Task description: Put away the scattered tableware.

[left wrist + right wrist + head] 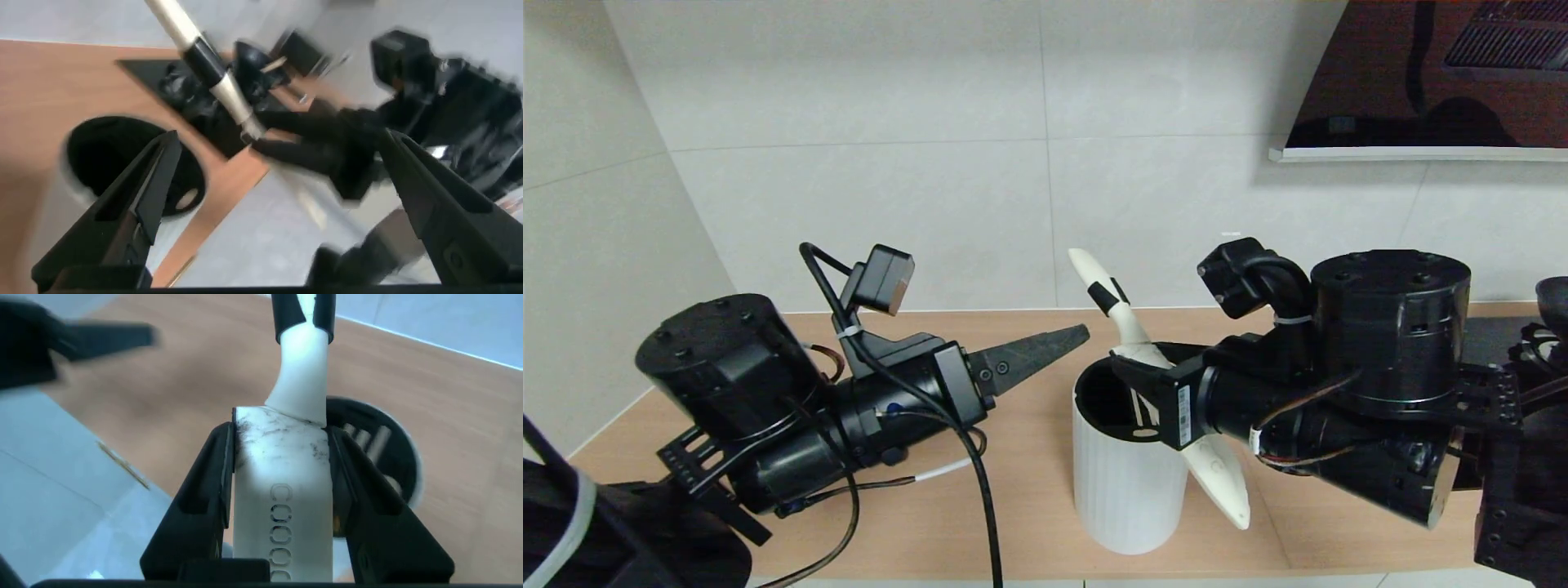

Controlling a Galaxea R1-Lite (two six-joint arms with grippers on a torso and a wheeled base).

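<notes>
Closest to us, at the lower left of the head view, sits the left arm, its black wrist angled up and to the right across the wooden counter (980, 506). At its end the left gripper (1068, 336) points toward the centre of the frame, a little above and to the left of the holder's mouth, touching nothing. From the head we see it side-on, but the left wrist view settles it: the two black fingers (139, 204) stand wide apart with nothing between them.

Moving to the centre, we have the white ribbed holder (1123, 490) upright on the counter near the front edge, its dark mouth open. In the right wrist view a few pale handles show inside it, too blurred for us to name.

Now the white spatula (1131, 327): it is tilted. Its handle, with a black band, rises to the upper left against the tiled wall (931, 163), and its blade slants down to the lower right across the holder's right side. Whether the blade touches the holder we cannot tell.

Right of centre, the right gripper (1139, 371) hangs over the holder's mouth, jaws clamped on the spatula's broad middle, one finger on each edge. Behind it the right arm runs back to the right edge. At the upper right, a dark range hood (1421, 73) hangs on the wall.
</notes>
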